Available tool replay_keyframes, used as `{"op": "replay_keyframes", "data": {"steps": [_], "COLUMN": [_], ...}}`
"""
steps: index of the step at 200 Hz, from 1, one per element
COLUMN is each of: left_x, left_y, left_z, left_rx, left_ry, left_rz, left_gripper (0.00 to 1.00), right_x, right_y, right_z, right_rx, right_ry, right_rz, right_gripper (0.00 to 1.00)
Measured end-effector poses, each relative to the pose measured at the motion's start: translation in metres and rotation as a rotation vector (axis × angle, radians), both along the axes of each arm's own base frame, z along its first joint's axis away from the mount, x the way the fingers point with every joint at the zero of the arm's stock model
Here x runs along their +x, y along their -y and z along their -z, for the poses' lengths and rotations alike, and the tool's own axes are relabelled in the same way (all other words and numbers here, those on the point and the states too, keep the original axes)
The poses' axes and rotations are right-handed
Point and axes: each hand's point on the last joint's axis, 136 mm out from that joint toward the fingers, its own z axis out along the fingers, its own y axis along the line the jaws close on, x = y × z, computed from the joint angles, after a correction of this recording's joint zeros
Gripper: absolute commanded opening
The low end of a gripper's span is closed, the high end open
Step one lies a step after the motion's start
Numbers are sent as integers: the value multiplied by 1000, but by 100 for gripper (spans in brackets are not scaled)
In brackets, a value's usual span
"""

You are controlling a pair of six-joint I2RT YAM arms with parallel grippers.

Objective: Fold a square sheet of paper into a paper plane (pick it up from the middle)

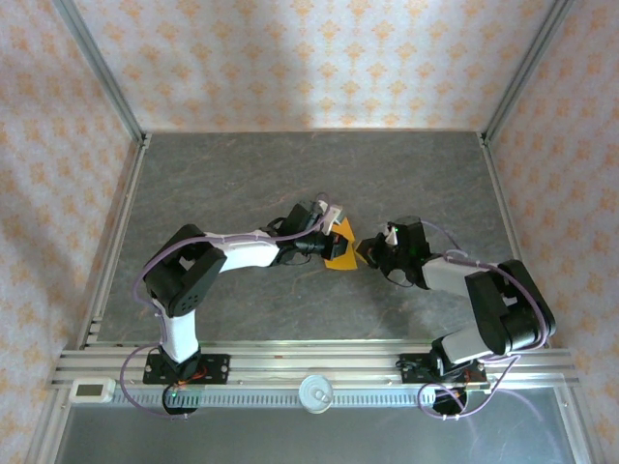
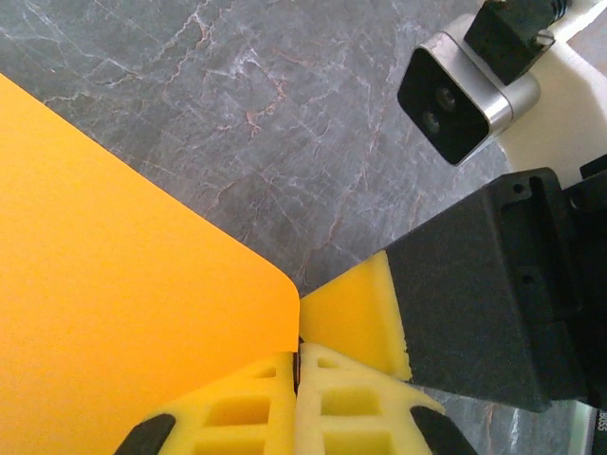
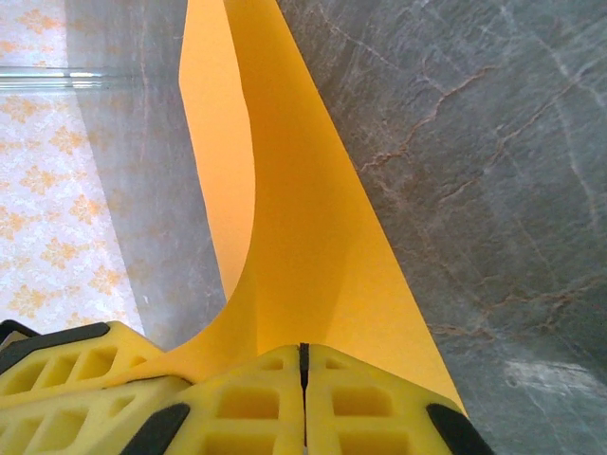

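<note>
The square sheet of paper (image 1: 340, 247) is bright orange and hangs just above the table's middle, between my two grippers. My left gripper (image 1: 329, 242) is shut on one edge of it; in the left wrist view the sheet (image 2: 123, 284) runs into the closed yellow fingertips (image 2: 297, 358). From the right, my right gripper (image 1: 368, 253) is shut on the sheet (image 3: 303, 237), which curves up and bends over from its closed jaws (image 3: 304, 353). The paper shows as a bent sheet, not as a paper plane. The two grippers nearly touch.
The grey marbled table (image 1: 242, 174) has aluminium rails on its sides and patterned walls behind. The right gripper's yellow finger (image 2: 360, 313) and its wrist camera (image 2: 465, 90) sit close in front of the left gripper. A white round object (image 1: 316, 392) lies on the near rail.
</note>
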Motion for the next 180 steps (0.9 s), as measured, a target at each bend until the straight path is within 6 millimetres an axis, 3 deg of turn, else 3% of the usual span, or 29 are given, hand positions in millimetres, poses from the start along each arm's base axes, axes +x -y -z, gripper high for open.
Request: {"op": "replay_keyframes", "data": {"steps": [38, 92, 148, 180], "left_x": [-3, -5, -4, -6], "left_y": [-5, -9, -15, -19], "left_z": [9, 15, 22, 27], "left_rx": [13, 28, 78, 116], "left_ry": [-24, -30, -6, 4], "left_rz": [-19, -28, -26, -10], "left_gripper": [2, 4, 20, 25], "right_x": [-3, -10, -10, -10], "right_y": [-14, -24, -24, -24], "right_z": [5, 38, 39, 39], "right_rx": [26, 10, 13, 13], "right_ry": [-19, -106, -104, -104], "right_rz": [-27, -46, -49, -49], "right_gripper": [7, 4, 2, 3]}}
